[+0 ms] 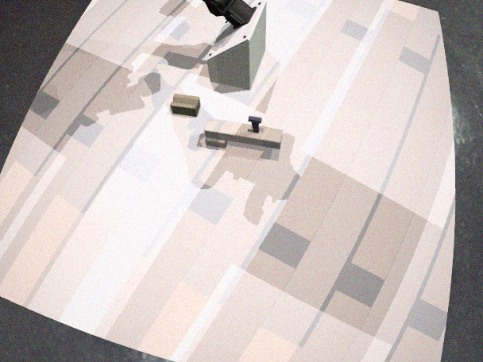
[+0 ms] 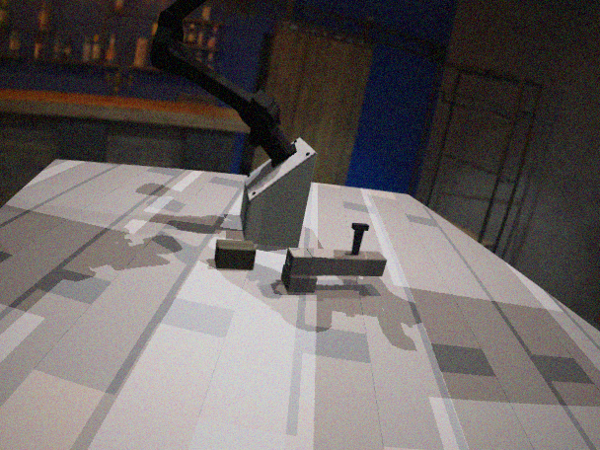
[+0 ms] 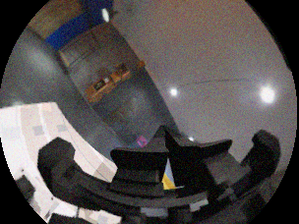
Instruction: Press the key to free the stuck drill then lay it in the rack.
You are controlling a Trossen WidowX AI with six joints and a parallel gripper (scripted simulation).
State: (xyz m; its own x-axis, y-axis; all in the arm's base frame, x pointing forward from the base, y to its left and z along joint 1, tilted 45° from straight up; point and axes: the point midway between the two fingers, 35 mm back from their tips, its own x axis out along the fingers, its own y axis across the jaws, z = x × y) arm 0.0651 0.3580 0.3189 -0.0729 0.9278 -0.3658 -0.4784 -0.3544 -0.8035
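The drill (image 1: 255, 125) (image 2: 357, 239), dark and T-shaped, stands upright in the long grey-beige block (image 1: 230, 133) (image 2: 336, 264), towards its right end. A lower foot (image 1: 215, 143) (image 2: 302, 284) shows under the block's left end, and the right part overhangs the table. I cannot make out the key as a separate part. The rack (image 1: 185, 105) (image 2: 235, 255), a small olive block with a stepped top, lies left of the long block and is empty. My gripper (image 3: 163, 127) shows only in the wrist view, shut with nothing between its fingers, away from the objects.
The grey wedge-shaped mount (image 1: 230, 67) (image 2: 276, 217) carries the arm's base behind the rack and the long block. The arm (image 2: 212, 84) rises up and to the left out of view, and its shadow falls across the patterned table (image 1: 159, 278) (image 2: 247, 395).
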